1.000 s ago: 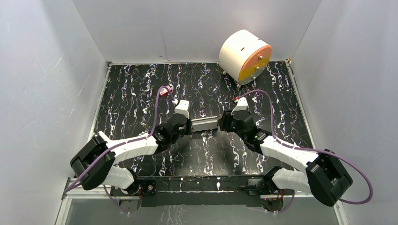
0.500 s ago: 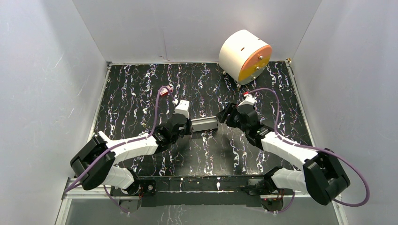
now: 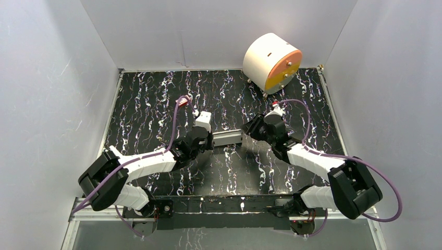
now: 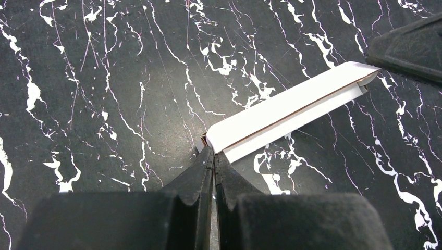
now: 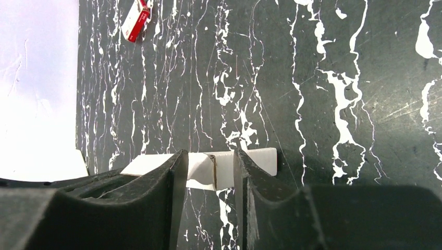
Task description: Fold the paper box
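Right arm (image 3: 312, 161) swung inward; right gripper (image 5: 210, 156) spread over paper box (image 4: 292, 107) end; left gripper (image 4: 212, 152) pinching opposite end.

Near end of the paper box (image 4: 292, 112) hidden under my left hand (image 4: 212, 156). Right hand (image 5: 209, 159) fingers cover parts of it; I can't tell if they touch. Red item (image 5: 135, 20) beyond: too small to identify.

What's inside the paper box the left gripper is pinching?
Nothing visible. The paper box is long and narrow; its open far end shows only a thin dark slit between white panels. The top panel covers the rest of the interior.
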